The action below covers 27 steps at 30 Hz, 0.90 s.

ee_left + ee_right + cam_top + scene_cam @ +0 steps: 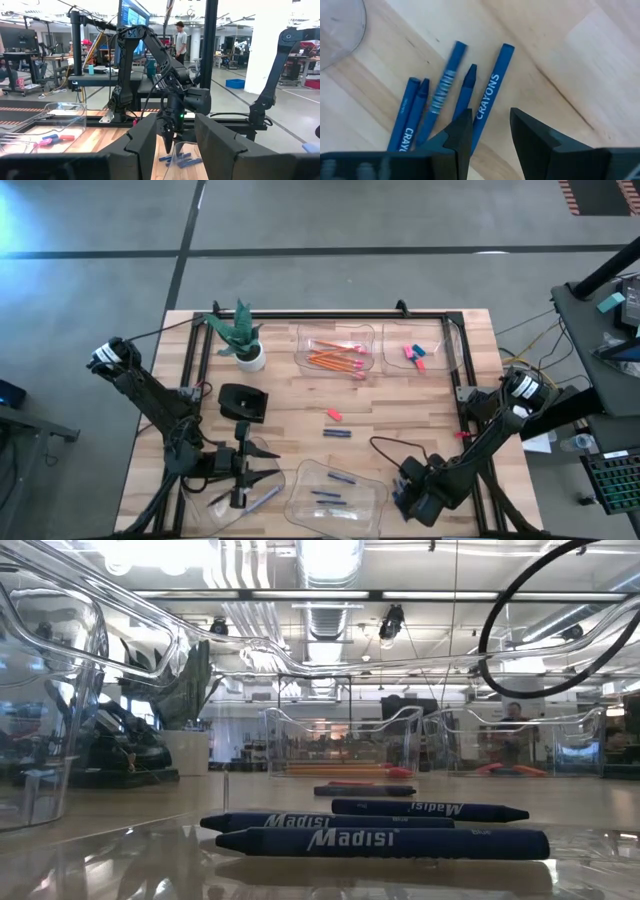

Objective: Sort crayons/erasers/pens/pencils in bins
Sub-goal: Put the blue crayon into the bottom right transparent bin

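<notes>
The wooden table (pixel 300 395) carries four clear bins: the pencil bin (pixel 303 338) at upper centre of the high view, the eraser bin (pixel 452 340) to its right, the crayon bin (pixel 372 480) at bottom centre and the pen bin (pixel 272 477) at lower left. The left gripper (pixel 240 476) hangs over the pen bin with its fingers parted and nothing between them. The right gripper (pixel 490 112) is at lower right, at the crayon bin's right-hand end, its jaws part-way apart and empty above a fan of blue crayons (pixel 490 92). Orange pencils (pixel 335 360) fill their bin and a bluish pen (pixel 262 498) lies in the lower-left one. Two loose crayons lie side by side mid-table with a loose pink eraser (pixel 334 415) just above them, apart from them; other erasers (pixel 415 357) are already binned. The risks I see: the light crayon bin could be shoved or tipped if the right arm swings out low past its wall. The black cable (pixel 385 448) looped beside that arm might snag. The round loose crayons may roll away from half-parted fingers. And with the eraser so near, a descent slightly off could nudge or pinch the wrong piece.
</notes>
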Motion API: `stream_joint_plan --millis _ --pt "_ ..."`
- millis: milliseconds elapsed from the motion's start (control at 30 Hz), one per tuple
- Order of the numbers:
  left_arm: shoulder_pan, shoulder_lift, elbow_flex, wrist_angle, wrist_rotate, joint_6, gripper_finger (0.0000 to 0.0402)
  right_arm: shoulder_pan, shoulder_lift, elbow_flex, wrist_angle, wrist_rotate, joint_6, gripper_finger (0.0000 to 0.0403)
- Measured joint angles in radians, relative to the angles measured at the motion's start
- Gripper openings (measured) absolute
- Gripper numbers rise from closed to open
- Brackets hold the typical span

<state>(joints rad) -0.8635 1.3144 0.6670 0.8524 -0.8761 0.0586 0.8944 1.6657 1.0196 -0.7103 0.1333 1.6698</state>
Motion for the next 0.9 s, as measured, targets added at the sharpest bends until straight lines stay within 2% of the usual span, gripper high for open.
stream_joint_plan --millis 467,800,900 --pt "0.0 0.0 0.0 0.002 0.0 0.0 0.0121 -0.01 0.0 -0.015 -0.024 0.024 -0.005 0.0117" --pt "0.0 0.0 0.0 0.003 0.0 0.0 0.0121 -0.011 -0.001 -0.028 -0.029 0.035 -0.009 0.002" --pt "0.0 0.0 -0.001 0.003 0.0 0.0 0.0121 -0.011 -0.001 -0.026 -0.037 0.043 -0.022 0.0017"
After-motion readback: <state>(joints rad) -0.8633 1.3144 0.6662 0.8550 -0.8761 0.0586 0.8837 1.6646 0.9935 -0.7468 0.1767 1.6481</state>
